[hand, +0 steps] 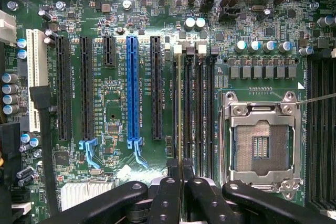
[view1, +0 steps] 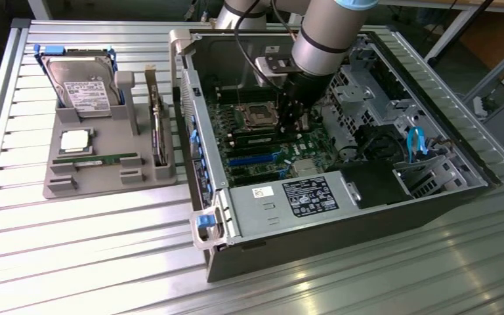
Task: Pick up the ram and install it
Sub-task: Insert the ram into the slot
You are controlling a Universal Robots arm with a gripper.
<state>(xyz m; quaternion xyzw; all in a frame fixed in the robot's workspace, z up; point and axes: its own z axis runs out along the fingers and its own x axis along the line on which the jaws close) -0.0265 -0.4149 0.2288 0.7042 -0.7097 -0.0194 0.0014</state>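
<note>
hard drive (view1: 81, 88) upright in grey tray (view1: 60, 184) | silver chip (view1: 75, 139) flat | PC case (view1: 340, 243) open

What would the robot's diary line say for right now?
gripper: shut on ram | ram: edge-on at memory slots beside processor socket | place: inside open computer case | second ram: on grey tray

- silver-grey cylindrical metal arm link (view1: 327, 39), wrapped by a black ring band (view1: 315, 47); light blue cap (view1: 357, 3) at its upper end
- thin black cable (view1: 245, 46), looping alongside the link
- grey box-shaped wrist housing (view1: 275, 65)
- black narrow gripper (view1: 294, 125); in the wrist view, gripper (hand: 181, 165) with flat black fingers (hand: 168, 192) on glossy curved black linkage bars (hand: 113, 200), dotted with round pivot screws
</note>
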